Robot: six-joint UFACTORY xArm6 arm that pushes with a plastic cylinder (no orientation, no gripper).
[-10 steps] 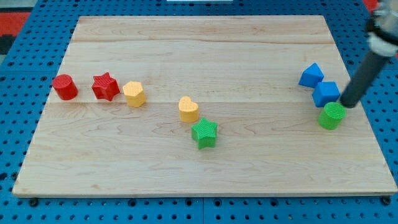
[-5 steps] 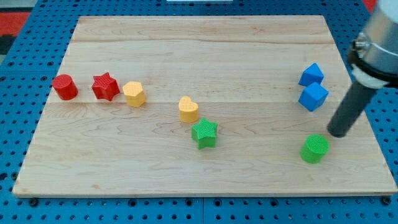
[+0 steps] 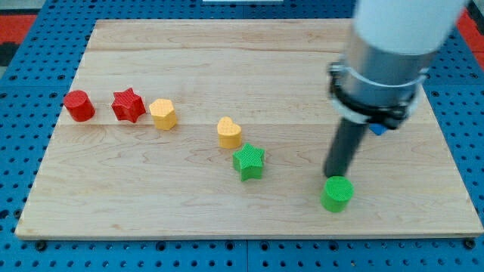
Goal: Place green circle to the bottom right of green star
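The green circle (image 3: 336, 194) lies near the board's bottom edge, right of centre. The green star (image 3: 249, 162) sits to its left and a little higher, with a gap of about one and a half block widths between them. My tip (image 3: 331, 177) touches the green circle's upper edge, just above it. The arm's big grey body fills the view's upper right and hides part of the board there.
A yellow heart (image 3: 230, 132) sits just above-left of the green star. A yellow block (image 3: 162, 114), a red star (image 3: 128, 105) and a red circle (image 3: 79, 105) line up at the left. A blue block (image 3: 379, 129) peeks out behind the arm. The wooden board (image 3: 189, 211) has its bottom edge close below the circle.
My tip has swept down and to the left, pushing the green circle from beside the blue blocks at the right toward the bottom centre-right. The arm now covers the blue blocks.
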